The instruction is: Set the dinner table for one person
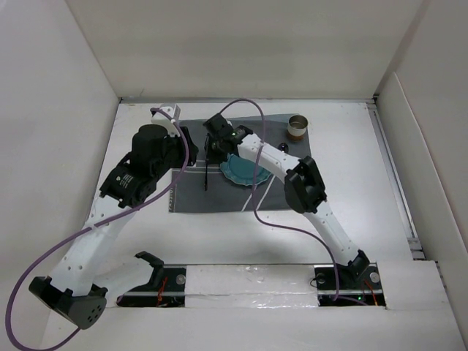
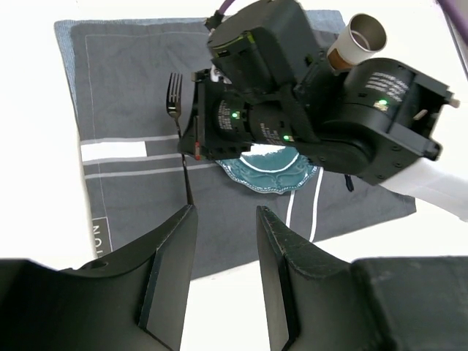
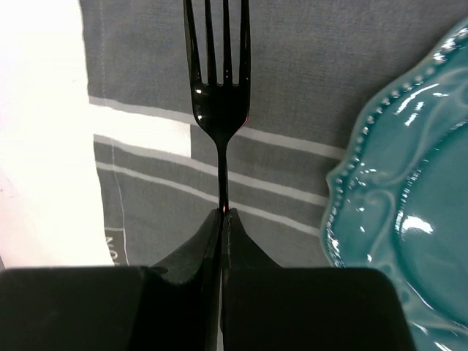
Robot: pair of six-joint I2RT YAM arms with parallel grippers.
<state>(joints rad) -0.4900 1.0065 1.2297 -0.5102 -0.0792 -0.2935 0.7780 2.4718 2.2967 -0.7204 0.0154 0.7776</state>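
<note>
- The dinner table (image 1: pixel 351 190) is a plain white top, boxed in by white walls on the left, the far side and the right.
- A dark grey placemat (image 1: pixel 191 197) with thin white stripes lies on it, left of the middle. A scalloped teal plate (image 1: pixel 238 172) sits near the middle of the mat.
- A small brown cup (image 1: pixel 297 127) stands upright on the mat's far right corner.
- The right gripper (image 3: pixel 223 213) is pinched tight on the handle of a black fork (image 3: pixel 219 110). The tines point to the far side, over the mat just left of the plate. I cannot tell whether the fork touches the cloth.
- The left gripper (image 2: pixel 225 208) hangs well above the table with its fingers parted and nothing between them. Through the gap I see the mat's near edge and a strip of white tabletop.
- So the table lies under both sets of fingers, close below the right pair and well below the left.
- The widest bare stretch runs right of the mat to the right wall.
- A narrower strip lies between the mat's left edge and the left wall, and another between its near edge and the arm bases.
</note>
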